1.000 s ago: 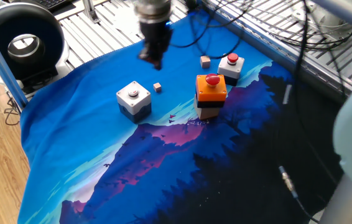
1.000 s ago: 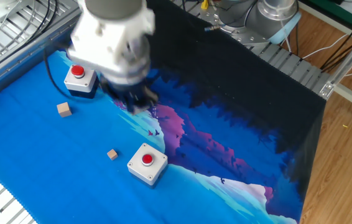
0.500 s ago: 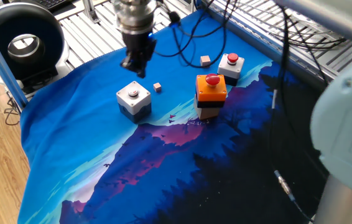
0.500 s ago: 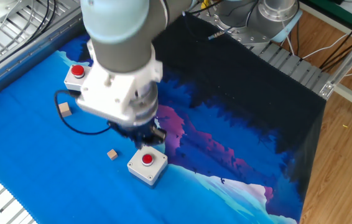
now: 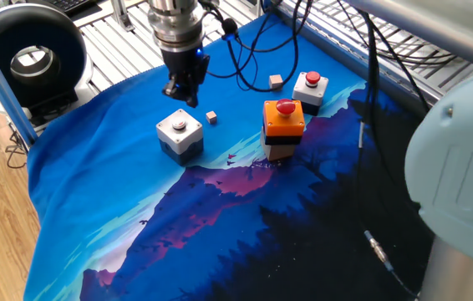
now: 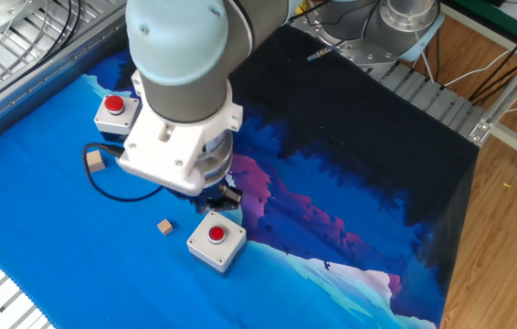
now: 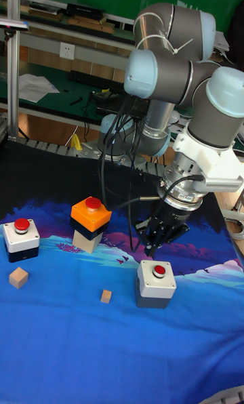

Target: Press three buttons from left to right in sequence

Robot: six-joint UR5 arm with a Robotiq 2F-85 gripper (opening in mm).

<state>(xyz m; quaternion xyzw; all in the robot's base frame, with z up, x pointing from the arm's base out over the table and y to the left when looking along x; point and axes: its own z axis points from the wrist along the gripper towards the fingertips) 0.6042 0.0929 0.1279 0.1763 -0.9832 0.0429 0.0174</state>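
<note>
**Over the first button, none pressed yet**

Blue printed cloth [image 5: 94, 192] spread across the table, with metal slats and cables beyond its far edge.

Far left, off the cloth: black ring-shaped unit [image 5: 32, 58], contents not discernible. No tray, bin or bowl anywhere on the cloth, so nothing to report as contained.

Left on the cloth: white-grey box [image 5: 178, 134] with its small round button facing up. Gripper [image 5: 182, 90] now just above it and slightly to the far side. A second ago further right and higher, half a second ago nearly in this spot, so swung across to the leftmost box and settled. In the tall fixed view, fingertips apart from the box top, no contact. Fingers are closed, tips dark and bunched together.

Meaning for the task: probably lined up for press one of three, with only a short descent onto the button left.

Just right of that box: tiny tan cube [image 5: 211, 117]. Further right: orange-topped box [image 5: 284, 121] with red mushroom button, untouched. Behind it: second tan cube [image 5: 276, 81], then far right small white box [image 5: 310, 86] with red button, also untouched.
</note>
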